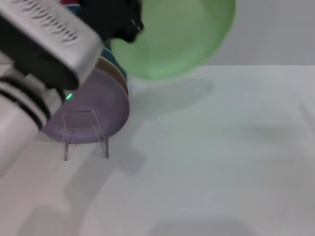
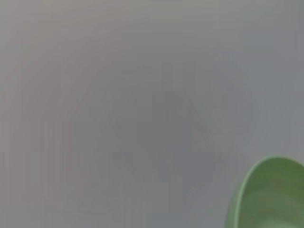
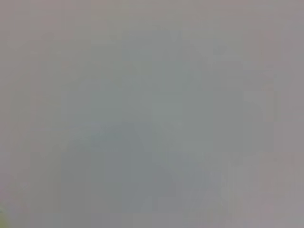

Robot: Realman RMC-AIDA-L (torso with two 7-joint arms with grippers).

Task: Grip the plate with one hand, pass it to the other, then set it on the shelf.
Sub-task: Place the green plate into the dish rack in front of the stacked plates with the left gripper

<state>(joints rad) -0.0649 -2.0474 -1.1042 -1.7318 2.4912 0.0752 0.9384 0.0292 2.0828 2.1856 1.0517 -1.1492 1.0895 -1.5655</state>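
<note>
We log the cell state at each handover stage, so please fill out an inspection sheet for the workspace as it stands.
Surface: white table, bare at centre and right.
Job's things: mint-green plate held in the air above the table, tilted; clear wire shelf on the table at left, not yet holding it.
Clutter: lilac plate stands on edge behind the shelf, more plates stacked behind it.
Grippers: left gripper grips the plate's left edge; the right gripper is not in view.
Cables: nothing seen.
Surroundings: plain pale wall behind the table; right wrist view shows only blank grey.
</note>
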